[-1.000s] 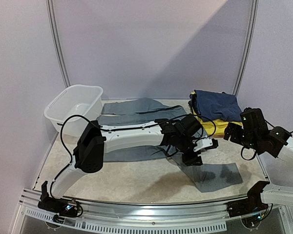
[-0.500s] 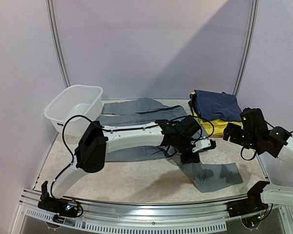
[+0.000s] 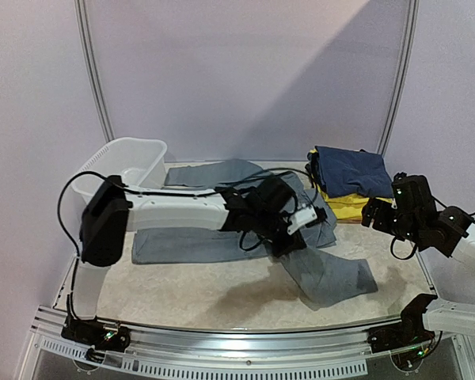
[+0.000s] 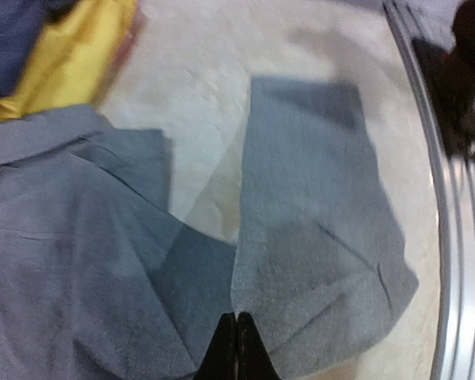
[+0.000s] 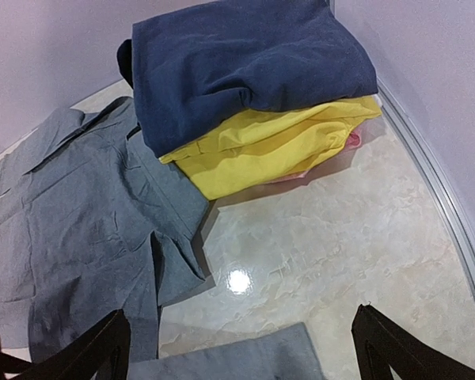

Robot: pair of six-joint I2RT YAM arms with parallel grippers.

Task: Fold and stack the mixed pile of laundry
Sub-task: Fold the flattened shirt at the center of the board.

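Left wrist view: the left tool (image 4: 236,321) pinches the grey shirt sleeve for folding; next it probably must carry the sleeve across, while the right tool (image 5: 241,348) stands wide.

Matt grey cloth shirt lies on glossy marbled table (image 5: 317,229).

Left claw (image 4: 236,336) pinched on grey shirt (image 4: 317,214), sleeve spread over pale table (image 4: 214,55), yellow garment (image 4: 71,55) top left

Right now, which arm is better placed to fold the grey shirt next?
Left. The left end effector is shut on a sleeve of the shirt. The right end effector hangs open beside the stack, holding nothing.
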